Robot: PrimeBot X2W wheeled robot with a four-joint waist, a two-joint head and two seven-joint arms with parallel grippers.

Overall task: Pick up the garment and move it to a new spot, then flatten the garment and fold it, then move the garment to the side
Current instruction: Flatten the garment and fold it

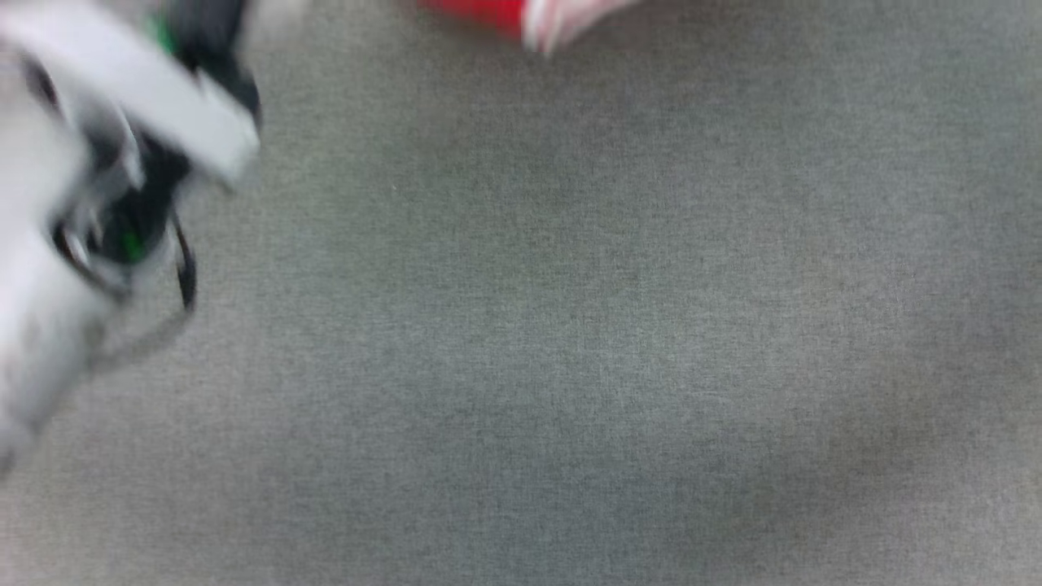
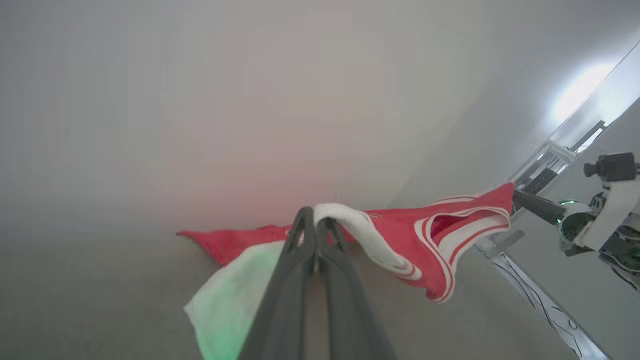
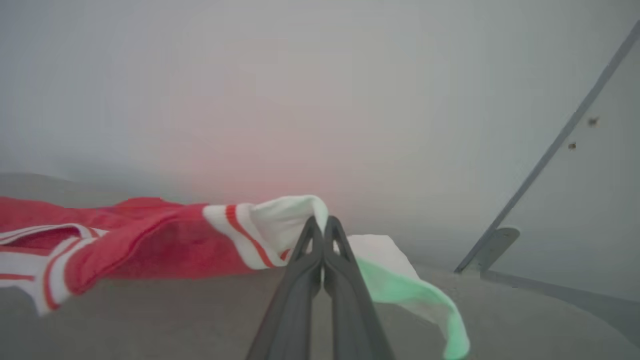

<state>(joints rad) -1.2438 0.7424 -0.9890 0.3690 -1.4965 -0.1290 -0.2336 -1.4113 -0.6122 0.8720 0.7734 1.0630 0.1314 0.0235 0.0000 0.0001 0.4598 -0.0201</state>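
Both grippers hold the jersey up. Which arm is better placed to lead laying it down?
Left, probably, by a little. The left gripper is shut on white trim of the garment, with a sleeve and red corner sagging toward the grey surface. The right gripper, also shut on it, holds its end slack.

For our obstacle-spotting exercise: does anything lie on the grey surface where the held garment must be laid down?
Nothing visible does. The left gripper and right gripper pinch the garment, and the grey surface shows no obstacle, though blurred.
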